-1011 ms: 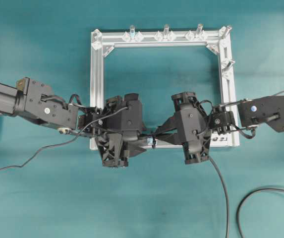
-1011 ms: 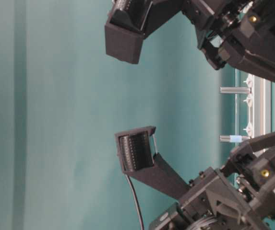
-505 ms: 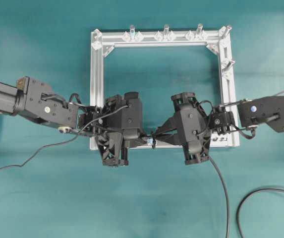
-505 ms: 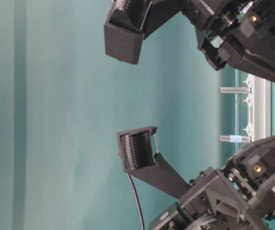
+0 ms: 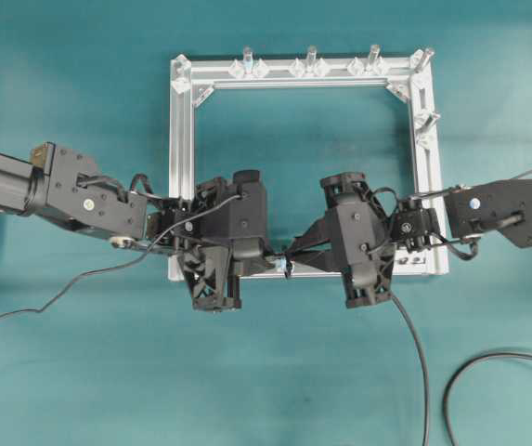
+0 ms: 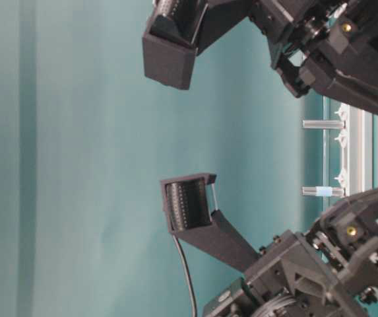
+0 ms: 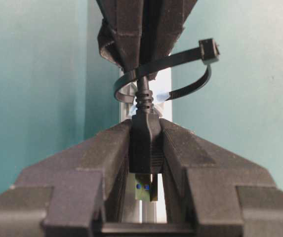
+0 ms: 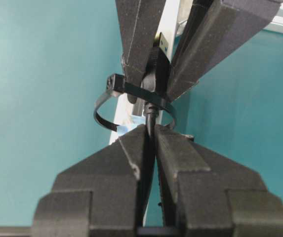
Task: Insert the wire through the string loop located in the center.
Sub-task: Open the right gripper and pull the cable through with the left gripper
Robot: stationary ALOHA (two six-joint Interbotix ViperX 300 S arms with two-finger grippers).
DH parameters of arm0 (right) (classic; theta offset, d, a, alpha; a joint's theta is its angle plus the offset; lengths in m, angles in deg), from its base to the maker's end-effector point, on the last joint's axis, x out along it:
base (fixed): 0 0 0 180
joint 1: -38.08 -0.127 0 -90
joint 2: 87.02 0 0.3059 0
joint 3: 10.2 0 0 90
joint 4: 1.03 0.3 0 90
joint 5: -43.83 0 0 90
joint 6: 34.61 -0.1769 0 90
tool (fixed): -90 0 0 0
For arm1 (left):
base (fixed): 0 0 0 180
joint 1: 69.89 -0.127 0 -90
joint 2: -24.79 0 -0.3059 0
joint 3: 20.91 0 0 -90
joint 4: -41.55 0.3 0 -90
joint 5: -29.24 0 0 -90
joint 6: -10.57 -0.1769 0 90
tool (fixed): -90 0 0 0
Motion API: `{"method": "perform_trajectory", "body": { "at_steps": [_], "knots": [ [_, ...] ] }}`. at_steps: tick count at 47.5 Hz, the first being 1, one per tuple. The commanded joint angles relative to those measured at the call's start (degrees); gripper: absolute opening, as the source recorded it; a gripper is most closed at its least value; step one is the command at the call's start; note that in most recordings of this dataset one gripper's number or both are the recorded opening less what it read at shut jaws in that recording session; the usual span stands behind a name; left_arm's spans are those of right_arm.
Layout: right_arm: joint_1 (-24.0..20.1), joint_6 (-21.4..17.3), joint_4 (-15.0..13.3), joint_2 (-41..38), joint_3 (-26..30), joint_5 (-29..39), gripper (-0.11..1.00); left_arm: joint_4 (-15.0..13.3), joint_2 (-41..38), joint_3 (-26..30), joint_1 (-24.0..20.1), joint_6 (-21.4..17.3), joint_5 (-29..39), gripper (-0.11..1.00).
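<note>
While both hands meet over the near bar of the silver frame (image 5: 182, 167), the overhead view shows the handover step: left hand (image 5: 252, 263) and right hand (image 5: 307, 255) face each other tip to tip, with the cable-tie loop (image 5: 287, 263) between them, on that bar's middle. The wire (image 5: 414, 344) trails from the right hand off toward the near edge of the table (image 5: 80, 372). Inside the frame the cloth is bare. The pegs (image 5: 311, 58) stand on the far bar, well apart from the loop.

Table-level view: only arm housings and a wrist camera mount (image 6: 189, 211) are plain; loop and hand tips are hidden. Pegs (image 6: 322, 124) stand far behind.

Left wrist view: the left hand (image 7: 143, 148) is pinching the plug (image 7: 144, 143) by its body, brassy tip toward the camera. The cord passes through the loop (image 7: 181, 64), which hangs just beyond the plug. So the plug is already through.

Right wrist view: the right hand (image 8: 148, 140) is pressed together on the wire (image 8: 151, 118) just short of the loop (image 8: 131, 91); the plug (image 8: 161, 49) sits past the loop in the other hand's fingers (image 8: 136, 29).

Judgement: next, the right hand should let go, and the left should draw the wire away from the loop along the bar. There's little room at the loop, and its free end could snag.
</note>
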Motion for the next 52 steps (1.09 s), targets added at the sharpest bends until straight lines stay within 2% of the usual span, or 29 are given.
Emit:
{"method": "perform_trajectory", "body": {
  "at_steps": [1,21,38,41,46,52],
  "knots": [
    [0.3,0.1,-0.2,1.3,1.1,0.4,0.07,0.2,2.3,1.1,-0.3,0.5,-0.2,0.18],
    [0.3,-0.1,-0.2,2.0,1.1,4.7,0.07,0.3,2.4,1.1,-0.3,0.5,-0.2,0.18],
    [0.3,-0.1,-0.2,2.0,0.7,4.7,0.08,0.2,2.4,1.1,-0.3,0.6,-0.1,0.18],
    [0.3,-0.1,-0.2,2.0,0.6,4.5,0.16,0.2,2.4,1.1,-0.3,0.6,0.1,0.18],
    [0.1,-0.1,-0.2,2.3,0.9,4.8,0.45,0.2,2.5,1.1,-0.3,0.6,0.4,0.18],
    [0.1,-0.1,-0.2,3.4,0.4,5.0,0.46,0.2,2.5,1.1,-0.3,0.6,1.1,0.18]
  ]
}}
